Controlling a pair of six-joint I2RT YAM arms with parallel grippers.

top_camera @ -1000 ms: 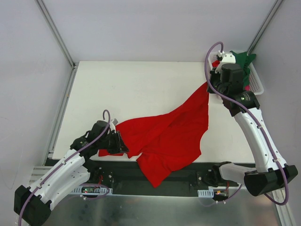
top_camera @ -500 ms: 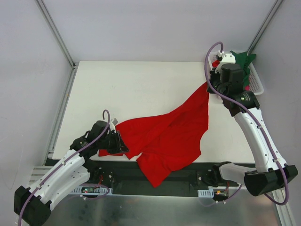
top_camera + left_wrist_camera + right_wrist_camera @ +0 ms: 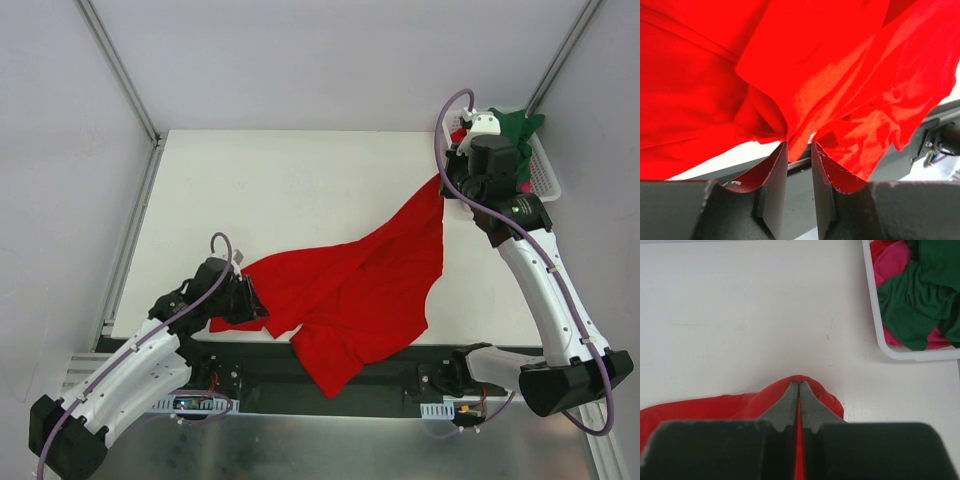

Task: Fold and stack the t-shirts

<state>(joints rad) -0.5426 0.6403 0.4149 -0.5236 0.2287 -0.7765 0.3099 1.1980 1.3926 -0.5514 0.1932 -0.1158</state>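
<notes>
Red shirt [image 3: 350, 290]: plain bright red. Green shirt [image 3: 912, 310], far right: plain dark green. Pink shirt [image 3: 890, 262]: plain magenta. Basket [image 3: 920, 355]: white. Table [image 3: 280, 190]: white. Arms [image 3: 540, 280]: white, black joints. Cables [image 3: 437, 140]: purple. Left gripper [image 3: 799, 146], right gripper [image 3: 799, 384]: dark grey.

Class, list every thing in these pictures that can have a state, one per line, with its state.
Red shirt: unfolded, held by the right pincer, draped over the near table edge.
Green shirt: crumpled in the basket.
Pink shirt: crumpled, partly under the green shirt.
Basket: holding shirts.
Left pincer: part open at the red shirt.
Right pincer: shut on the red shirt.
</notes>
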